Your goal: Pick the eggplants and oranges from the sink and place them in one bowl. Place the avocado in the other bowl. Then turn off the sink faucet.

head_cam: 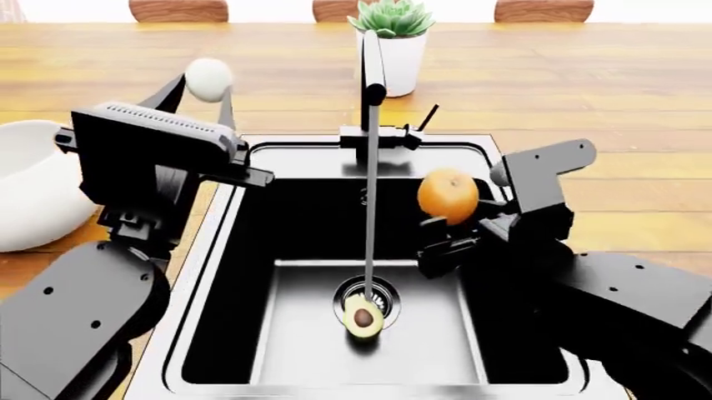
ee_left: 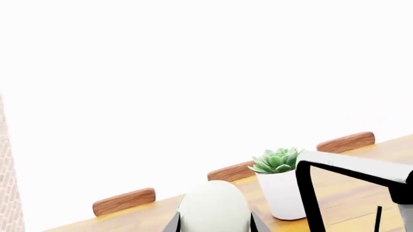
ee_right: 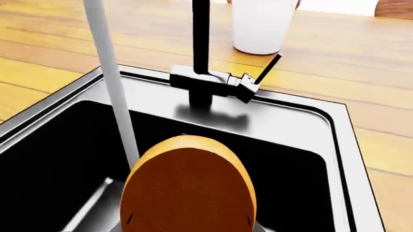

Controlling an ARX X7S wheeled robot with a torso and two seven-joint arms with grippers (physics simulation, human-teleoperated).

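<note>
**A:** What have you got in your right gripper (head_cam: 451,218)?

**B:** An orange (head_cam: 448,196). My fingers are clamped on it from below, and I hold it above the sink (head_cam: 228,250), on the side toward my right arm, just beside the stream of water (head_cam: 369,225). In the right wrist view the orange (ee_right: 188,186) fills the foreground, with the sink faucet (ee_right: 201,58) behind it and its thin lever (ee_right: 266,70) angled up.

**A:** And the left gripper (head_cam: 208,87)?

**B:** Raised over the counter (head_cam: 579,75) beside the sink's left rim, fingers closed on a pale, whitish rounded thing (head_cam: 208,78). I cannot tell what it is. It shows in the left wrist view too (ee_left: 213,208), between my fingers.

**A:** Where's the avocado?

**B:** The avocado (head_cam: 362,317) lies cut side up on the sink floor, at the drain (head_cam: 368,297), right under the water falling from the faucet (head_cam: 372,92).

**A:** The bowls?

**B:** The large plain white bowl (head_cam: 33,196) sits on the counter well left of the sink, partly behind my left arm. Behind the faucet stands a potted succulent (head_cam: 393,42).
</note>
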